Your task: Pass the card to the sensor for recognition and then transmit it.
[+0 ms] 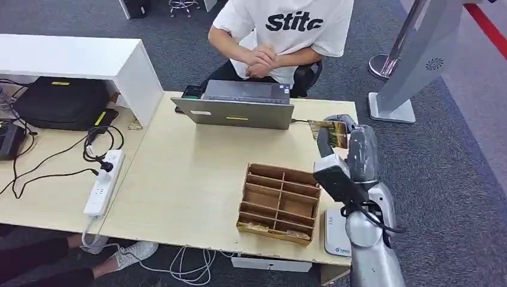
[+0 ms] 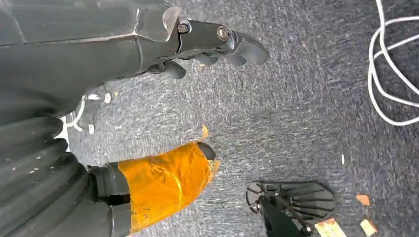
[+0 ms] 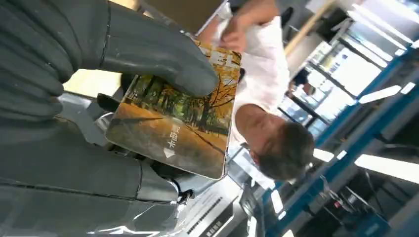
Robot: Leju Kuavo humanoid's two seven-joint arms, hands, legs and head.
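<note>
My right hand (image 1: 345, 149) is raised above the table's right side, just right of the laptop (image 1: 236, 107). It pinches a card (image 1: 330, 133) printed with autumn trees. In the right wrist view the thumb (image 3: 148, 54) presses on the card (image 3: 178, 123), whose face shows a white arrow and text. The white sensor pad (image 1: 336, 234) lies at the table's front right corner, below my forearm and partly hidden by it. My left hand (image 2: 123, 49) hangs over the carpet holding nothing, its orange-taped thumb (image 2: 165, 180) apart from the dark fingers.
A person (image 1: 281, 36) in a white T-shirt sits behind the laptop with hands clasped. A wooden divided box (image 1: 278, 202) stands left of the sensor pad. A power strip (image 1: 104, 182), cables, a black bag (image 1: 63, 101) and a white shelf (image 1: 78, 60) are at left. A grey stand (image 1: 412, 66) rises at right.
</note>
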